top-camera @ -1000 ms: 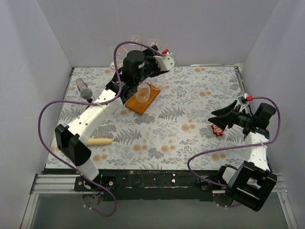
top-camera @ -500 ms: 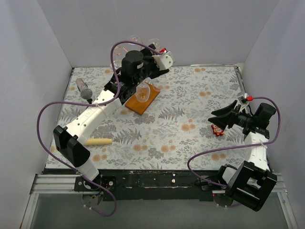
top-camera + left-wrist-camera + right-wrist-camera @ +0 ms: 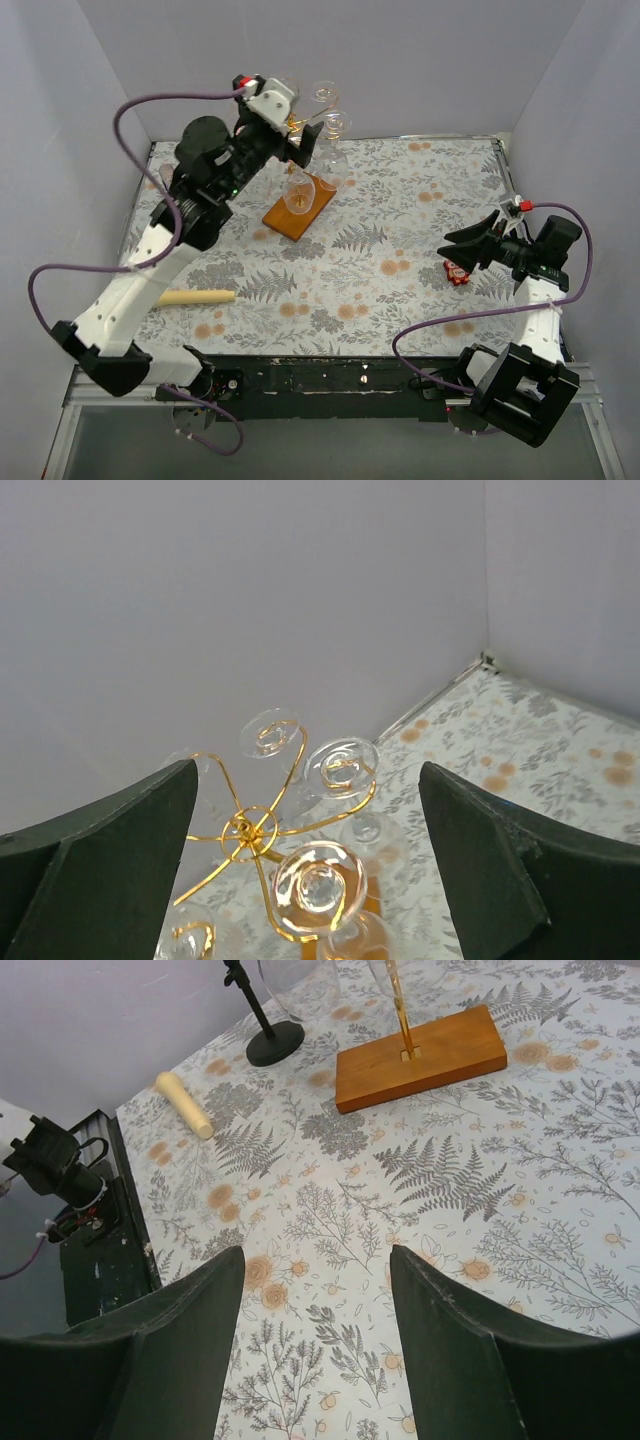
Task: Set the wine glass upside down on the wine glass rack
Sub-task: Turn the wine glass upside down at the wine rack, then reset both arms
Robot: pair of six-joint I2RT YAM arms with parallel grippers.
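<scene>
The wine glass rack (image 3: pixel 298 207) stands at the back left, a gold wire tree on an orange-brown wooden base. Several wine glasses hang on it upside down; the nearest one (image 3: pixel 318 885) sits in a curled arm next to the wire hub (image 3: pixel 247 830), and others (image 3: pixel 337 123) hang at the top. My left gripper (image 3: pixel 305 143) is open and empty, raised beside the rack's top, which lies between its wide fingers in the left wrist view (image 3: pixel 308 766). My right gripper (image 3: pixel 455 248) is open and empty at the right, well above the mat (image 3: pixel 315 1252).
A wooden dowel (image 3: pixel 197 296) lies front left and also shows in the right wrist view (image 3: pixel 183 1103). A black round-footed stand (image 3: pixel 275 1042) is beside the rack base (image 3: pixel 420 1057). A small red object (image 3: pixel 457 271) lies by my right gripper. Walls close the back and sides.
My left arm has swung left and lifted, its gripper still at the rack's top. The glasses stay hanging on the rack. The right arm has not moved.
</scene>
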